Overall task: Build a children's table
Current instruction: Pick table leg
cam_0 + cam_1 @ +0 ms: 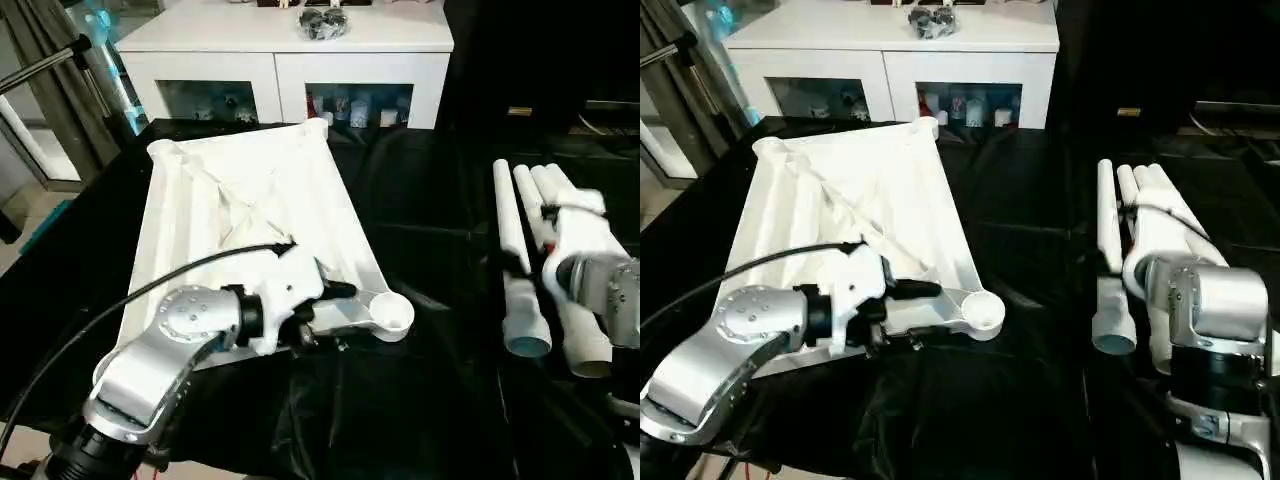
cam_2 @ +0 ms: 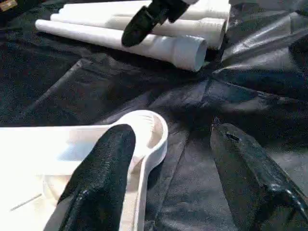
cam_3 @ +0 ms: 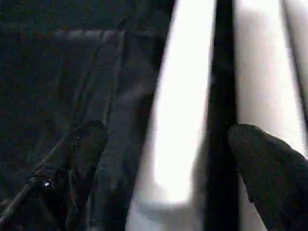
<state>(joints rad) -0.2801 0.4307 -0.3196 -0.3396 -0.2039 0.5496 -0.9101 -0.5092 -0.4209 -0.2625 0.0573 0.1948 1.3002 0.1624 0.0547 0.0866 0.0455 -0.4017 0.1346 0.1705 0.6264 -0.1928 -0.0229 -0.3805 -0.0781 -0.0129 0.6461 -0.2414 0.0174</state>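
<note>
The white tabletop (image 1: 250,200) lies ribbed side up on the black cloth. Its near right corner socket (image 1: 392,314) points toward me. My left gripper (image 1: 325,315) is open at that corner. In the left wrist view one finger (image 2: 103,178) rests over the tabletop's edge beside the socket (image 2: 151,127), and the other finger (image 2: 250,178) is over the cloth. Several white tube legs (image 1: 520,240) lie side by side on the right. My right gripper (image 3: 168,168) hangs open over them, with one leg (image 3: 185,106) between its spread fingers, untouched.
A white cabinet (image 1: 280,60) with glass doors stands behind the work table, with a dark bundle (image 1: 325,22) on top. Wrinkled black cloth (image 1: 420,400) covers the table between tabletop and legs. A black cable (image 1: 150,285) loops over my left forearm.
</note>
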